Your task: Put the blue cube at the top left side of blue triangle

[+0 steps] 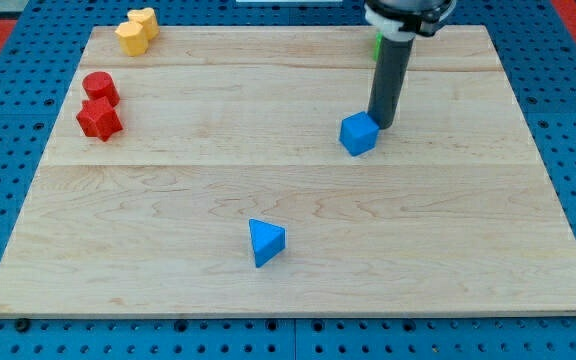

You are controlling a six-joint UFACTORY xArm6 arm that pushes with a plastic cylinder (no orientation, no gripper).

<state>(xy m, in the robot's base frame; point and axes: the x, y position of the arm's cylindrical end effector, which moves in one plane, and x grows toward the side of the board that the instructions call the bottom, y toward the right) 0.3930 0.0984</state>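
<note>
Wooden board [298, 270]: blue cube [359, 133] right of centre; blue triangle [265, 242] lower, towards the view's left. No claw, only my tip [381, 123], touching the cube's upper right.

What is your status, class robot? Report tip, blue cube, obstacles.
My tip touching blue cube, its upper right. Blue triangle lower left of cube. Nothing between them.
</note>
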